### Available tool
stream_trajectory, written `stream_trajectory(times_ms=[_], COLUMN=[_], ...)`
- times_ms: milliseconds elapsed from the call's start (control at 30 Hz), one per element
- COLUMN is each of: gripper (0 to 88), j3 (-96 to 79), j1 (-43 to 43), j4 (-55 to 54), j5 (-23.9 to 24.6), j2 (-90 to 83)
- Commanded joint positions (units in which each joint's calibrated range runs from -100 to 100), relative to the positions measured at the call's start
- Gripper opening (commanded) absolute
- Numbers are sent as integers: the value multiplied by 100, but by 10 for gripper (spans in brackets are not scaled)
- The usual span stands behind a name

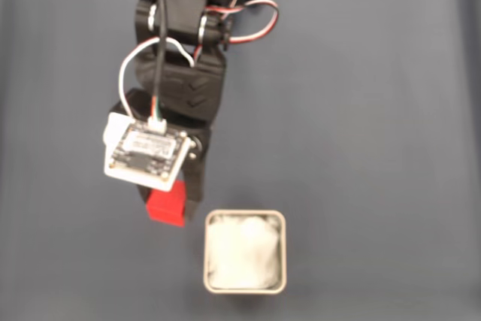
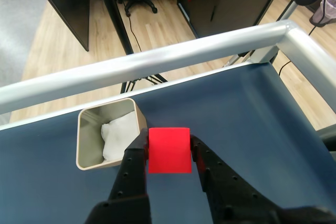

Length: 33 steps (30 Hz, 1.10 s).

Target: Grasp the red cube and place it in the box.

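Gripper clamped on red cube.
Held above dark table, just beside box.

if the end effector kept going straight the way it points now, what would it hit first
Probably nothing soon: in the wrist view the end effector, shut on the red cube, points past the box on its left, toward bare blue table, then the metal rail.

Matt red cube, matt black plastic fingers, metallic-rimmed box with wrinkly white lining.

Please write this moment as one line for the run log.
gripper: shut on red cube | cube: held beside the box, not inside | box: white lining only
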<state>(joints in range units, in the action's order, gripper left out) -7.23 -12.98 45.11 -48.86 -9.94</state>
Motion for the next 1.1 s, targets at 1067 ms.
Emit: stream_trajectory(times_ms=[1067], gripper=[0], j3=[404], j1=[780], j4=[-986], j5=[-103], j2=[422])
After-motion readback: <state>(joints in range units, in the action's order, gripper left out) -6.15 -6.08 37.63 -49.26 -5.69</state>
